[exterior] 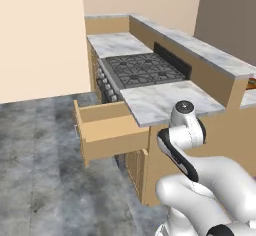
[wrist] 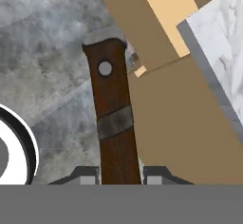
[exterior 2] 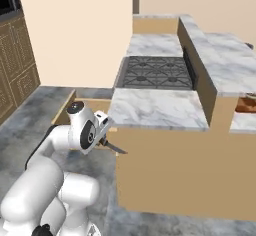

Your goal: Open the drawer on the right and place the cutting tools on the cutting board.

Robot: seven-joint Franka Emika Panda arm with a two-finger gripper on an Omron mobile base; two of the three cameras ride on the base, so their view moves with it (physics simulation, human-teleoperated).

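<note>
Beside the pulled-out drawer, seemingly empty, the gripper pinches a dark-handled cutting tool

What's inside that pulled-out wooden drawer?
The drawer stands open, showing bare tan inner walls. Its floor is in view and looks bare, with no contents seen. The gripper holds a dark-handled tool.

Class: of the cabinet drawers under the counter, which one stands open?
The light tan drawer just right of the stove, pulled out over the floor; the other fronts sit flush with the cabinet.
</note>
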